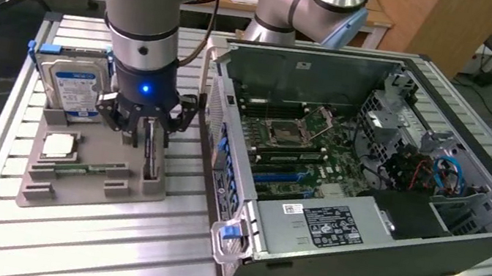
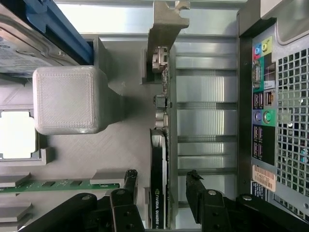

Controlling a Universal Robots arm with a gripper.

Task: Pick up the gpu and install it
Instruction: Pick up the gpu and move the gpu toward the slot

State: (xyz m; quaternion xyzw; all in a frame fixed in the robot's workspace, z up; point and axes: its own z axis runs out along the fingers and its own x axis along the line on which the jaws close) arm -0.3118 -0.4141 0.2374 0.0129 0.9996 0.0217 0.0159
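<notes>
Left of centre in the exterior view, the wide-open gripper (image 2: 161, 181) straddles the upright gpu (image 2: 158, 154); it should close squarely across both faces.

gpu (image 2: 158, 183): black plastic, bare metal
</notes>
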